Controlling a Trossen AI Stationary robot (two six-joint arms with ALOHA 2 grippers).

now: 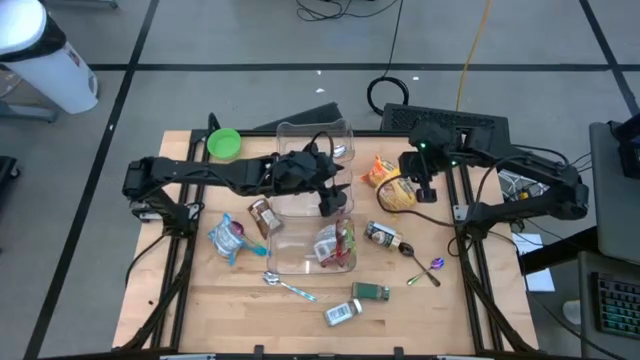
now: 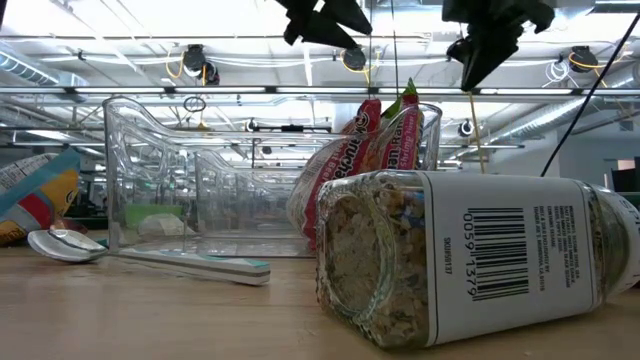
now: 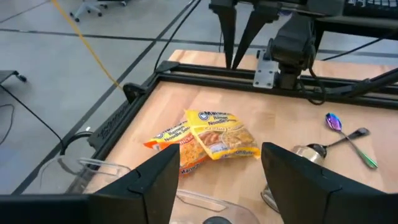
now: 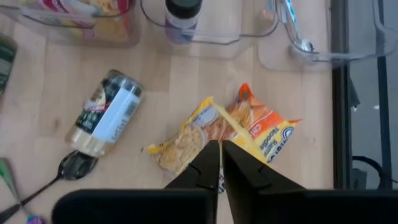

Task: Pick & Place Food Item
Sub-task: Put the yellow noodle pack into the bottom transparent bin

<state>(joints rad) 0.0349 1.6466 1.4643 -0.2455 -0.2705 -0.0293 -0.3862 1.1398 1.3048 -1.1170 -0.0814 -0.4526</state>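
Two yellow-and-orange noodle packets (image 1: 390, 185) (image 4: 217, 134) lie flat on the wooden table, right of three clear plastic bins (image 1: 300, 262). My right gripper (image 4: 221, 149) (image 1: 428, 190) hangs shut above the packets, well clear of them. My left gripper (image 3: 217, 168) (image 1: 330, 195) is open over the bins with nothing between its fingers. Just below it a black-capped bottle (image 4: 182, 18) stands upright in a bin. A red snack packet (image 1: 338, 243) lies in the near bin.
Right of the bins lie a small jar (image 4: 106, 118) and spoons (image 1: 425, 270). At the left are a green bowl (image 1: 224, 143), a brown packet (image 1: 263, 215) and a blue packet (image 1: 230, 238). A spoon (image 1: 285, 287) and two spice jars (image 1: 355, 302) lie near the front edge.
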